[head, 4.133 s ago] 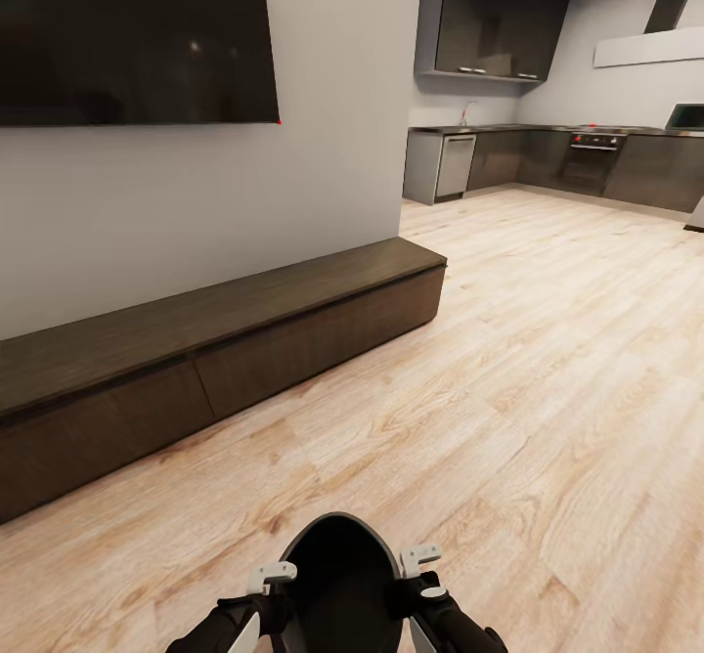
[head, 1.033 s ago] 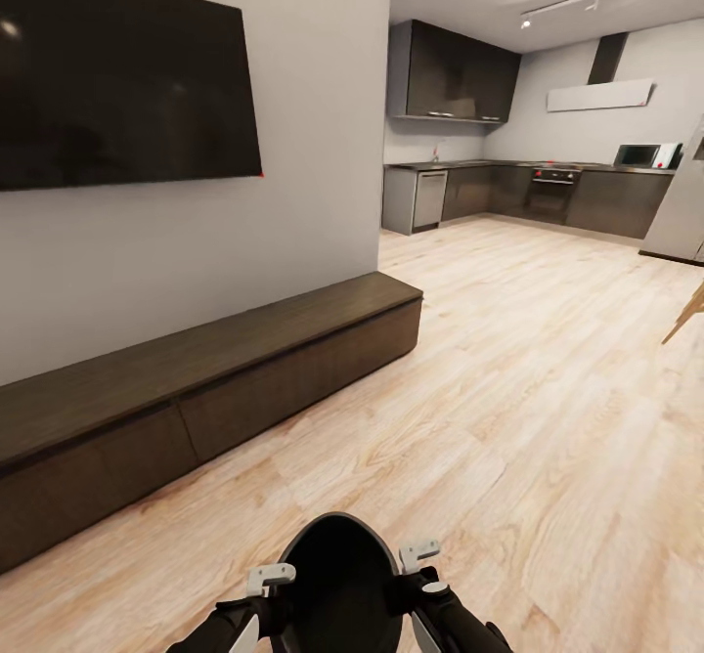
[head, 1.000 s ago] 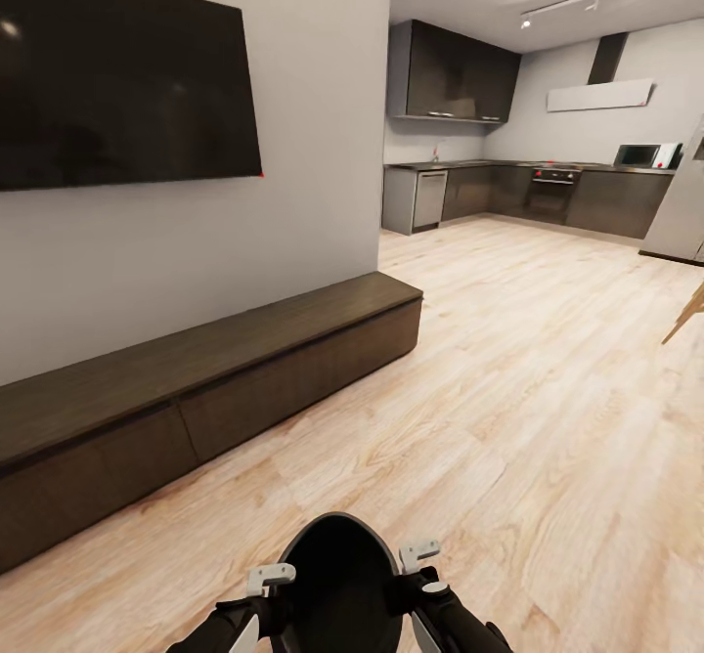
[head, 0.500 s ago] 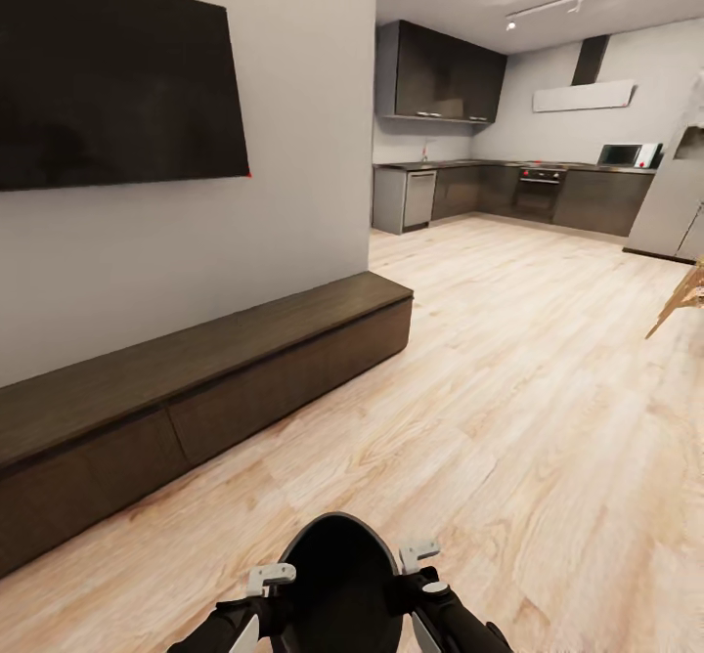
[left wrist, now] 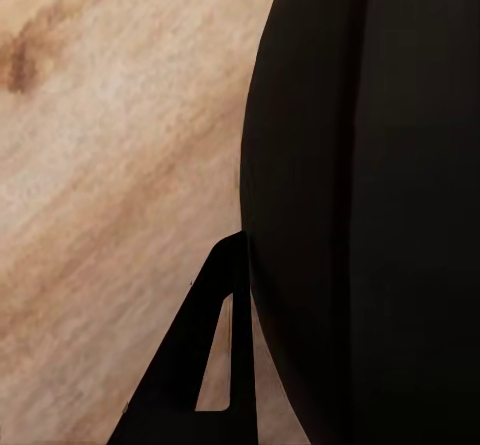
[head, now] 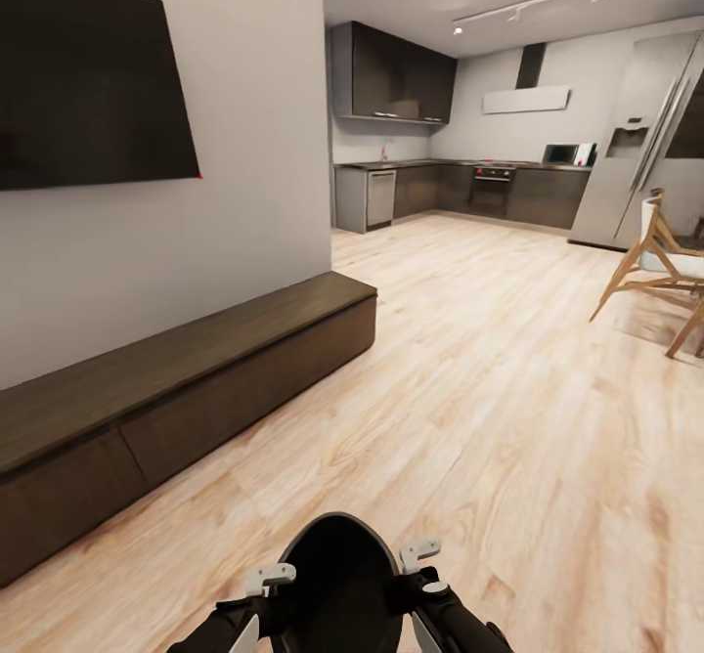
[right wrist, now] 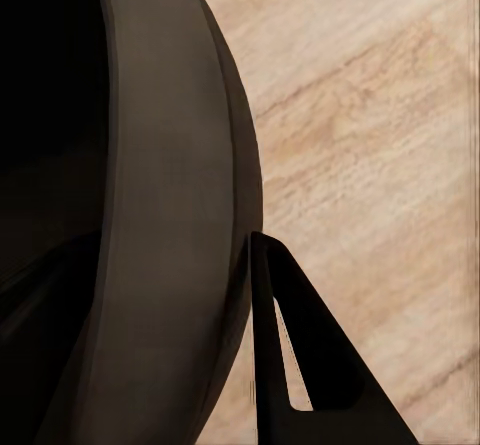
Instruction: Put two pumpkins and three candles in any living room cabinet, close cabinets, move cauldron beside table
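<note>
Both sets of jaws are clamped on the one cauldron (head: 337, 585), the left gripper (head: 271, 577) on the rim at its left side and the right gripper (head: 420, 555) on the rim at its right side, so the black pot hangs between the two arms low in the head view, above the wooden floor (head: 508, 418). In the left wrist view one dark finger (left wrist: 205, 365) lies against the outside of the pot's belly (left wrist: 370, 205); the partner finger cannot be made out. In the right wrist view one finger (right wrist: 300, 355) sits outside the flared rim (right wrist: 170, 215) and the dark hollow of the pot shows beyond it. The head view alone gives the room: one long, low dark-brown cabinet (head: 186, 379) along the wall to the left, its drawer fronts all flush and shut, one black screen (head: 88, 86) mounted above it, one wooden chair (head: 655, 272) at the right edge, and a kitchen (head: 460, 184) with dark units at the far end.
</note>
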Controlling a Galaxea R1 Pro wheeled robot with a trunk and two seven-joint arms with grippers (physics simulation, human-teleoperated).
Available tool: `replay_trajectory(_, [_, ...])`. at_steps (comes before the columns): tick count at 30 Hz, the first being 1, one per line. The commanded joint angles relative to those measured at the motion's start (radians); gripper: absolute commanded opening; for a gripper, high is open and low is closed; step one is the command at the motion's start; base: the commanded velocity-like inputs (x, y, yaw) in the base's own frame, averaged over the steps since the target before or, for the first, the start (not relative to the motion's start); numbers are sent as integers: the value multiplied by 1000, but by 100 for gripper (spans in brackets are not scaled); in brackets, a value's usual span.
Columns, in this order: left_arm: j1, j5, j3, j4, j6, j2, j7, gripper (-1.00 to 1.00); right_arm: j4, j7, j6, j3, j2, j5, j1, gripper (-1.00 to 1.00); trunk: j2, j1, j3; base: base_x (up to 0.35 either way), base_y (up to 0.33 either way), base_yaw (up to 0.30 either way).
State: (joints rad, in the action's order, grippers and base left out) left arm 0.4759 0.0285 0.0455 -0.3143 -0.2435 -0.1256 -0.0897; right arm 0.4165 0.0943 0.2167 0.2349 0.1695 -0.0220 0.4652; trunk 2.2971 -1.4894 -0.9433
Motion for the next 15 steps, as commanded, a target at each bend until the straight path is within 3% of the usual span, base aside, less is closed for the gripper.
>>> replay_trajectory(1, [0,8,-12,1,-7,0,-1,-100,4,-25,-5,27,-1,-13,1,-100,0,0,-1,0,0,-257])
replay_trajectory(15, [0,8,-12,1,-7,0,-1,-100,3,-25,-5,27,0,-13,1,-100,0,0,-1,0,0,-257])
